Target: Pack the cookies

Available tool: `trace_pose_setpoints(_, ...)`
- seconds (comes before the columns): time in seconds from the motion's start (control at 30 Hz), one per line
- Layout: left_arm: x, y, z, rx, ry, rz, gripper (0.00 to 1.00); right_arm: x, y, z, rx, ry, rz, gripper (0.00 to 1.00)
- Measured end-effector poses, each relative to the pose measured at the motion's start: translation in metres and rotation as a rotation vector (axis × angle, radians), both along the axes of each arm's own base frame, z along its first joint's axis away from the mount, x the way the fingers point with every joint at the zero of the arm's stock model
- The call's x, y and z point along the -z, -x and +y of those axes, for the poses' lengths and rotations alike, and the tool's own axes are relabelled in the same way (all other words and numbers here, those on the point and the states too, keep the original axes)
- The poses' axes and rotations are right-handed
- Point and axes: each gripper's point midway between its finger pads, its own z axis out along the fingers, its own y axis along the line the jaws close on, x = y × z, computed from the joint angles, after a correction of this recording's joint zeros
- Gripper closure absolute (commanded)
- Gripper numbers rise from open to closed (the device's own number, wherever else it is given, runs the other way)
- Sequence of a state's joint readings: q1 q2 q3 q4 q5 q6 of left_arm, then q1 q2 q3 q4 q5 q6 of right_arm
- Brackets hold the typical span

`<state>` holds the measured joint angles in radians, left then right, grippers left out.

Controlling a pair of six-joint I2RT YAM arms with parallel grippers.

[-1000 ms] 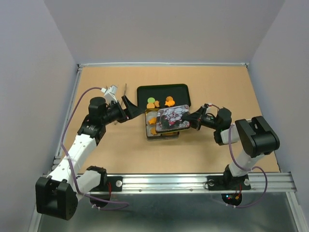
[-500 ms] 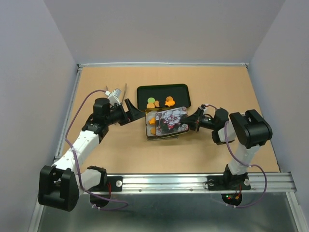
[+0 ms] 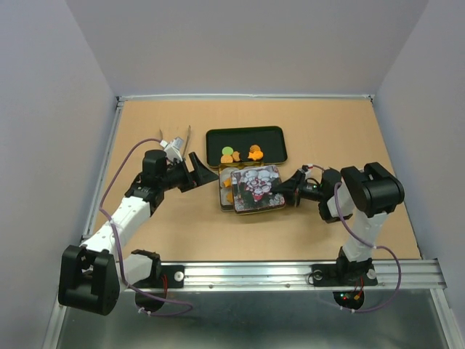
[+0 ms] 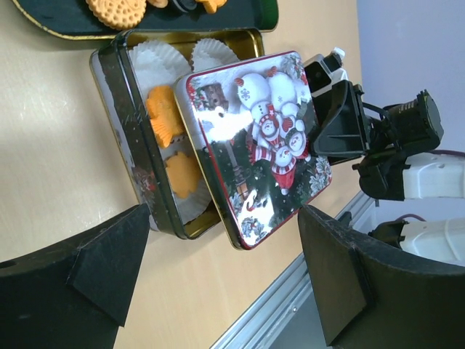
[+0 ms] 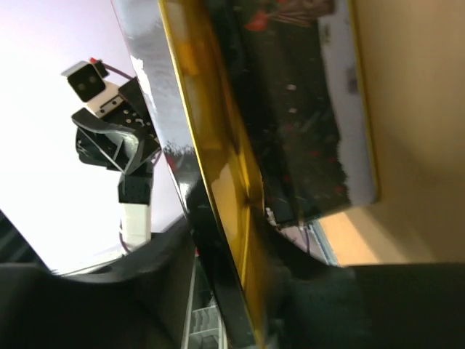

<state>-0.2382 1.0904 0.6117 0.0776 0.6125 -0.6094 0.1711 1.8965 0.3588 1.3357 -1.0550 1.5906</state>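
Observation:
Orange cookies (image 4: 161, 116) lie in white paper cups inside an open tin (image 3: 225, 195) at the table's middle. More cookies, orange (image 3: 254, 153) and one green (image 3: 227, 150), lie on a black tray (image 3: 269, 134) behind it. My right gripper (image 3: 289, 191) is opening around the right edge of the snowman lid (image 3: 258, 187), which rests tilted over the tin's right part. The lid's gold underside (image 5: 218, 160) shows as a strip through the middle of the right wrist view, between that gripper's opening fingers. My left gripper (image 3: 196, 171) is open and empty just left of the tin; it also shows in the left wrist view (image 4: 225, 269).
The tray's near edge (image 4: 152, 27) almost touches the tin's far side. A metal rail (image 3: 290, 273) runs along the table's near edge. Grey walls close in the left, right and back.
My right gripper has lowered the lid from a raised tilt down onto the tin, shifting it slightly nearer. My left arm has shifted a little and its gripper stays open beside the tin.

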Motion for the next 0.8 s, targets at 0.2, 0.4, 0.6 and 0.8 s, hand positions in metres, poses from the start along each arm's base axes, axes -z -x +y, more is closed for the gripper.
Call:
trace_pose_setpoints(0.2, 0.006, 0.003, 0.001, 0.0, -0.004, 0.013, 0.07, 0.007, 0.003, -0.001, 0.0, 0.007, 0.031, 0.49)
trace_pose_setpoints(0.4, 0.006, 0.002, 0.001, 0.0, -0.004, 0.012, 0.07, 0.007, 0.003, -0.001, 0.0, 0.007, 0.034, 0.49)
trace_pose_setpoints(0.6, 0.023, 0.006, 0.002, 0.001, -0.014, 0.048, 0.07, 0.01, 0.003, -0.001, 0.001, 0.009, 0.045, 0.48)
trace_pose_setpoints(0.8, 0.047, 0.015, 0.004, 0.003, -0.036, 0.122, 0.07, 0.016, 0.003, -0.001, 0.004, 0.013, 0.069, 0.43)
